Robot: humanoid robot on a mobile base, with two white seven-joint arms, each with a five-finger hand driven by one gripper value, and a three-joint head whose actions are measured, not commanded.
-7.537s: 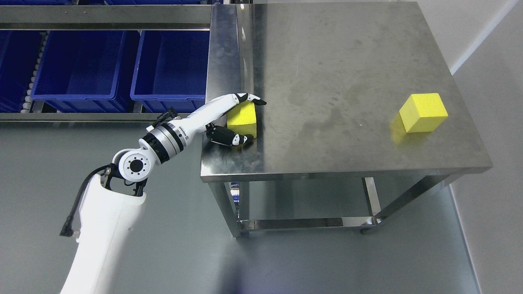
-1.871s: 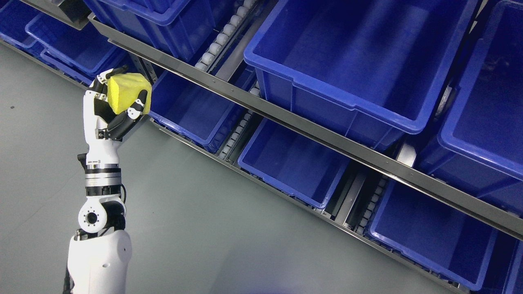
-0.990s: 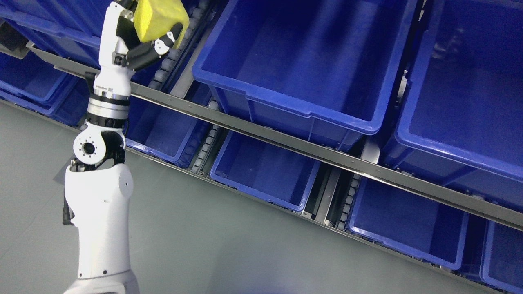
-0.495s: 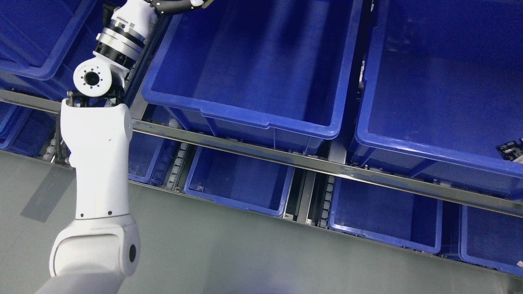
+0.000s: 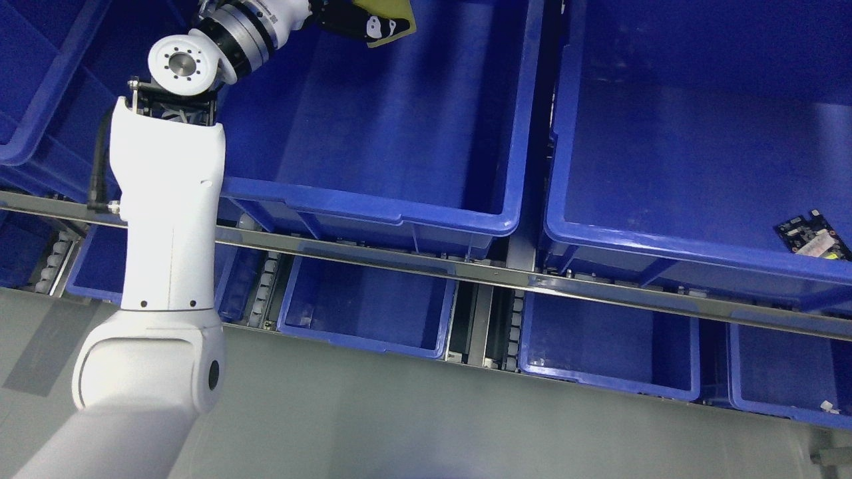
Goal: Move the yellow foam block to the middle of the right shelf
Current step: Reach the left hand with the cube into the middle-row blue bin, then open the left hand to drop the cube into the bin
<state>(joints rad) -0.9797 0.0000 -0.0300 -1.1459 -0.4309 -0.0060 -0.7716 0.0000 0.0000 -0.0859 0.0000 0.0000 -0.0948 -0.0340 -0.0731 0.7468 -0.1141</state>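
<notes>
While my left hand (image 5: 359, 20), mostly cut off at the frame top, grips the yellow foam block (image 5: 393, 18) over the blue bin (image 5: 373, 206) beneath, I should lower before releasing.

Single head view, looking steeply down, close over blue bins (image 5: 373, 133), shelf rail (image 5: 466, 269), grey floor (image 5: 399, 419)

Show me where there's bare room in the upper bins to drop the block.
The bin under the left hand, which grips the block, has a wholly bare floor between its left wall and the right wall. The right bin is bare too, except its near right corner, where a circuit board lies.
</notes>
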